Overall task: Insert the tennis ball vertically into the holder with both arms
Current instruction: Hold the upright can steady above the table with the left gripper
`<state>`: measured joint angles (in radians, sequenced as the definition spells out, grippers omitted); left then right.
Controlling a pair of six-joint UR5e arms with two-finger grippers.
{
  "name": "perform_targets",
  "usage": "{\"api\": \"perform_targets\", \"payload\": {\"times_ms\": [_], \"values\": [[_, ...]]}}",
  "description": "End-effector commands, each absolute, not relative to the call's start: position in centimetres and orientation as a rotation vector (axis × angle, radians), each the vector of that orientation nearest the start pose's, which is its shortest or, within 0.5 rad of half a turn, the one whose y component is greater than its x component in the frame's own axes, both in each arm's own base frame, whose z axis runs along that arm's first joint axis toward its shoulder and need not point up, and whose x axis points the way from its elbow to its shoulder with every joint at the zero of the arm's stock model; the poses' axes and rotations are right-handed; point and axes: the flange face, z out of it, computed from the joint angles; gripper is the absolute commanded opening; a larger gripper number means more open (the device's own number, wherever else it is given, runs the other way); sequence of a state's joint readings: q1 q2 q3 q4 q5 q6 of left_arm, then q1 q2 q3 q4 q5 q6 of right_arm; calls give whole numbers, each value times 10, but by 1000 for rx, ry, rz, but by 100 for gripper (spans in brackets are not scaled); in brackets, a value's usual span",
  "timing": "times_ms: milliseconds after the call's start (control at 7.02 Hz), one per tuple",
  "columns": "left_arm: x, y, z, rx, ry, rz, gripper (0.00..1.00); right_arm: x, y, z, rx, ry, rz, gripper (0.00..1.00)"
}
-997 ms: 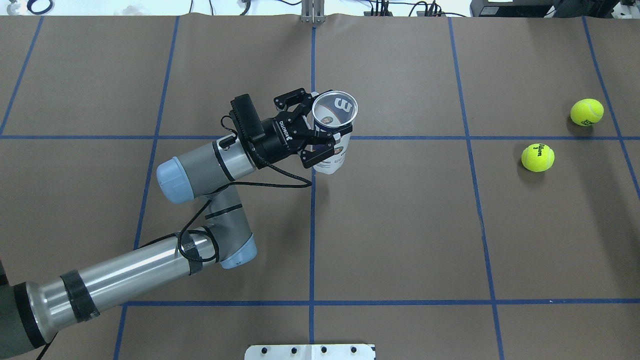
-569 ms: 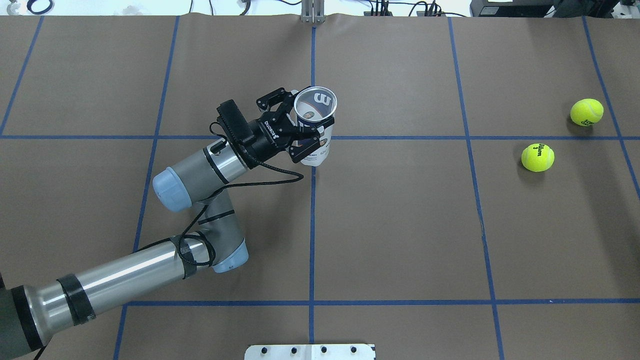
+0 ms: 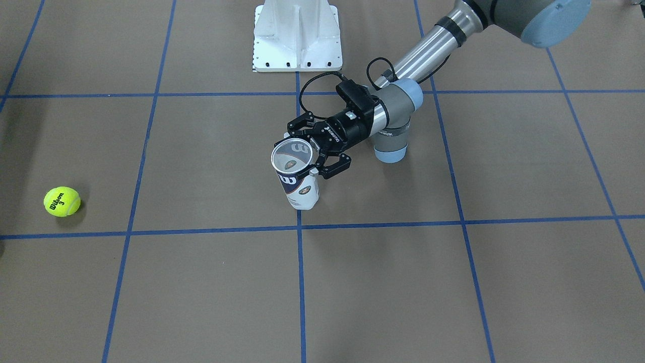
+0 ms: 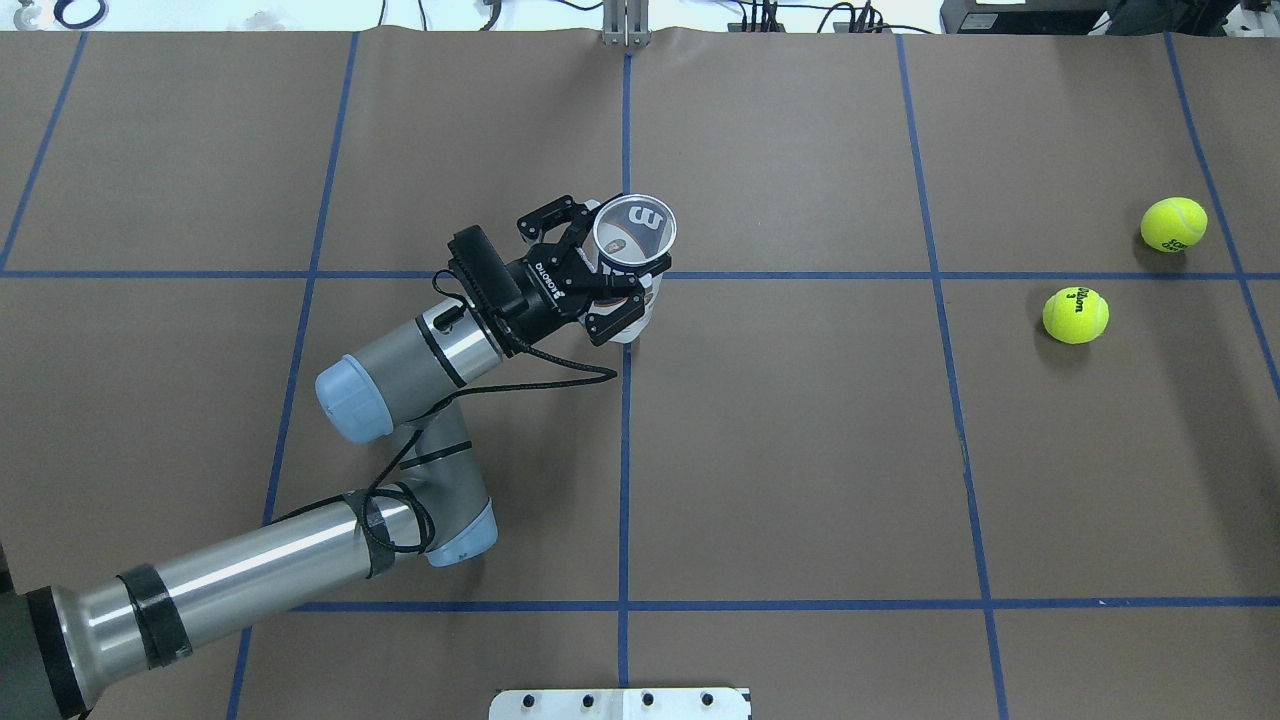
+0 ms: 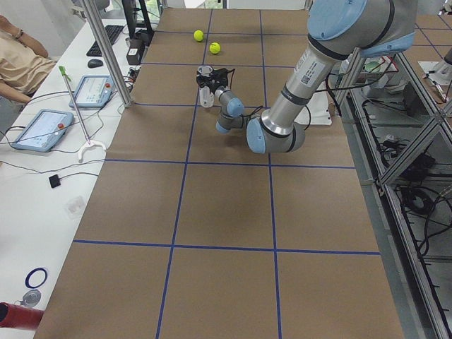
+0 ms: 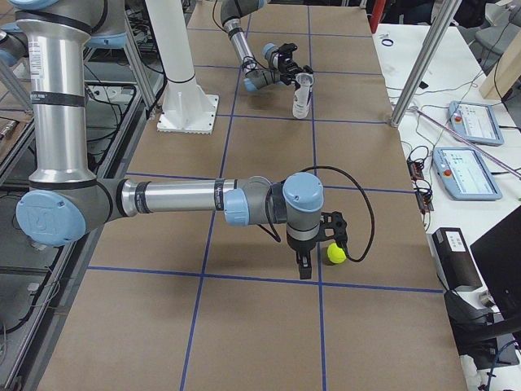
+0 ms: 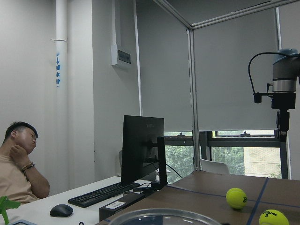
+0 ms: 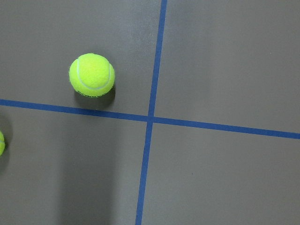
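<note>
Counter [image 4: 800, 450]: brown surface with a blue taped grid.

Left arm [image 4: 250, 565]: reaches to mid-counter. Left hand [image 4: 612, 262] is clenched on the holder [image 3: 300, 189] just below the rim. The holder is close to upright, mouth up, and looks empty from overhead. Whether its base touches the counter cannot be told.

Right arm [image 6: 171, 197]: out of the overhead and front views and seen only from the counter's right end and in the left wrist view. Right hand [image 6: 307, 262] points down just beside a ball there; whether it is released or clenched cannot be told.

Tennis ball [image 4: 1075, 315] lies on the counter, well apart from the holder. A second ball [image 4: 1173, 224] lies near it, outside the front view. The right wrist view shows one ball whole and only a sliver of another.
</note>
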<state>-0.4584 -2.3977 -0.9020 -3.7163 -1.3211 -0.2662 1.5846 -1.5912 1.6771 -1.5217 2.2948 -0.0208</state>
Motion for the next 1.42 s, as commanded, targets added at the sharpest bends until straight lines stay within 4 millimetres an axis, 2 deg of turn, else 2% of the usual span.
{"api": "perform_targets", "payload": {"times_ms": [0,569,854,997,1281], "values": [[571,-443,251,1824,1366,166,71,74,-490,614,142,-721,-56,100],[570,-445,250,1816,1365,166,71,74,-489,614,141,-721,-55,100],[566,-448,257,1822,1347,170,92,74,-489,614,141,-721,-55,99],[565,-449,257,1823,1347,171,98,74,-489,614,141,-721,-55,100],[563,-451,258,1825,1341,170,98,74,-489,615,140,-721,-54,99]]}}
